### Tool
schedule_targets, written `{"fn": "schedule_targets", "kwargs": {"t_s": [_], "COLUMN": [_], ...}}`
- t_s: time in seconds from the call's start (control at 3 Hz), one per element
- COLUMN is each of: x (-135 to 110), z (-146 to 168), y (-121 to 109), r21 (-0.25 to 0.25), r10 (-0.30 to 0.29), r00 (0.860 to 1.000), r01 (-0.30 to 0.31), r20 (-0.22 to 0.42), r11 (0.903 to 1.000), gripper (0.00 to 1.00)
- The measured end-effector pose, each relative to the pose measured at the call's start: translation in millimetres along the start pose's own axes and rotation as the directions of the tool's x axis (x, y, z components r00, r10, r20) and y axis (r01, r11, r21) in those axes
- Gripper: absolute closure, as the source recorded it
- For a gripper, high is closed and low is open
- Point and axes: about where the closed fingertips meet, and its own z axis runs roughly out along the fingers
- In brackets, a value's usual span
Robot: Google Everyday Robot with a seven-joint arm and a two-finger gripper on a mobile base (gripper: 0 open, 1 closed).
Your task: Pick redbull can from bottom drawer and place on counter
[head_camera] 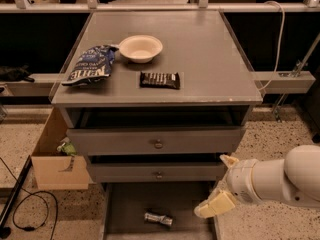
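One claw (212,185) hovering at lower right, fingers spread open, gripping nothing, at right edge of bottom drawer (129,204); redbull can (158,218) lying inside.

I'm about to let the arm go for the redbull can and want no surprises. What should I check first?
1. Bottom drawer pulled open: ok.
2. Redbull can in view, lying on its side on the drawer floor: ok.
3. Gripper open and empty: ok.
4. Gripper lined up over the can: not ok; it hangs to the can's right, by the drawer's right wall.
5. Room on the counter: ok, bare surface right of the candy bar.
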Motion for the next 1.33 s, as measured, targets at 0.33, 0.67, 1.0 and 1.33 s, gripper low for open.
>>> {"fn": "schedule_targets", "kwargs": {"t_s": [0.33, 0.67, 1.0, 1.33], "x": [0.0, 18.3, 55.6, 88.1], "z": [0.0, 38.9, 95.0, 132.2], "y": [0.0, 11.9, 21.1, 17.3], "r21": [0.000, -0.049, -0.094, -0.107], "r10": [0.000, 0.027, 0.052, 0.054], "r00": [1.000, 1.000, 0.998, 0.997], "r01": [0.000, -0.027, -0.049, -0.047], "r20": [0.000, 0.002, 0.027, 0.063], "r11": [1.0000, 0.9984, 0.9943, 0.9931], "gripper": [0.00, 0.00, 0.00, 0.00]}}
